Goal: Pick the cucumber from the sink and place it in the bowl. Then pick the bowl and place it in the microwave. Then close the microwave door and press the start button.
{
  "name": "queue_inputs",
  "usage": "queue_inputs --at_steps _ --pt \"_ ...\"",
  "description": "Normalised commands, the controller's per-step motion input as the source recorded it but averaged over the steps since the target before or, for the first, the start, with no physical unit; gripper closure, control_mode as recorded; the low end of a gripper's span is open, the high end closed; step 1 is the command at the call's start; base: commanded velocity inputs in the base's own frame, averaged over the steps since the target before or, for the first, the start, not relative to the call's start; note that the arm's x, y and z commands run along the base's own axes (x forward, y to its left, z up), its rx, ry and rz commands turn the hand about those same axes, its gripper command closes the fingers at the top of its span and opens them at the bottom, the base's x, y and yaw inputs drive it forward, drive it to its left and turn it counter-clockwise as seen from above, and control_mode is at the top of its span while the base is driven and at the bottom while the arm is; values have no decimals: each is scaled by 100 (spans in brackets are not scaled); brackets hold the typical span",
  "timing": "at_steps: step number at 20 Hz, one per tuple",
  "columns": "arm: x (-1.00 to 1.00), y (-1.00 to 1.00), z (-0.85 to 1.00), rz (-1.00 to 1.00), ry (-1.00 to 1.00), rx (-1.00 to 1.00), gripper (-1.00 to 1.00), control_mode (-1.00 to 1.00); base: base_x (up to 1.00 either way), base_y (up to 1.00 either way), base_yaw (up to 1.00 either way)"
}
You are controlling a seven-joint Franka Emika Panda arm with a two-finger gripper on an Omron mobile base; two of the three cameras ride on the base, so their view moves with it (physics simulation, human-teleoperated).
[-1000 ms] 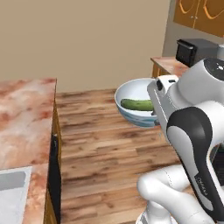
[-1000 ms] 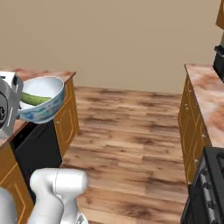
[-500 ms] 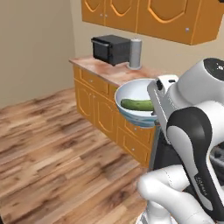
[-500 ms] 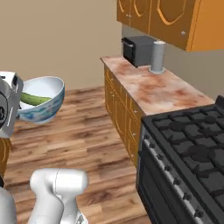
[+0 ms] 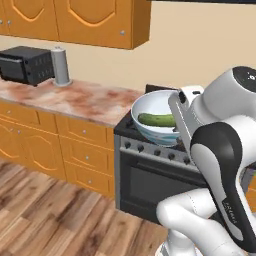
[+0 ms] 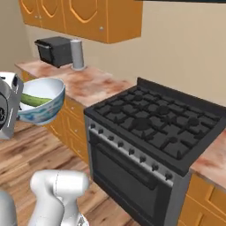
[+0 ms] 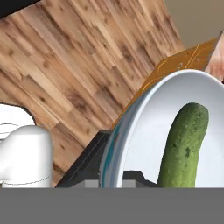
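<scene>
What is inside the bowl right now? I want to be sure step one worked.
The cucumber lies inside the bowl, on its white inner surface. The hand holding the bowl's rim is hidden behind the arm, and the bowl bottom under the cucumber is covered.

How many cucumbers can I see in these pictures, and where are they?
1. The cucumber lies inside the bowl, which the gripper carries in the air in front of the stove. No others are visible; a second cannot be excluded.
</scene>
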Motion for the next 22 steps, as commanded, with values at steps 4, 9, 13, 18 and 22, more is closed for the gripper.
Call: queue_inputs --at_steps 4,9,13,18,22 --pt "0 0 0 0 0 0 100 100 -18 -11 -74" --pt "0 0 0 0 0 0 100 100 -18 -14 -71" --pt "0 0 0 0 0 0 100 100 -12 -13 -72" --pt "0 0 0 0 0 0 100 100 -4 -26 -77" --pt "0 0 0 0 0 0 100 100 0 -31 -81"
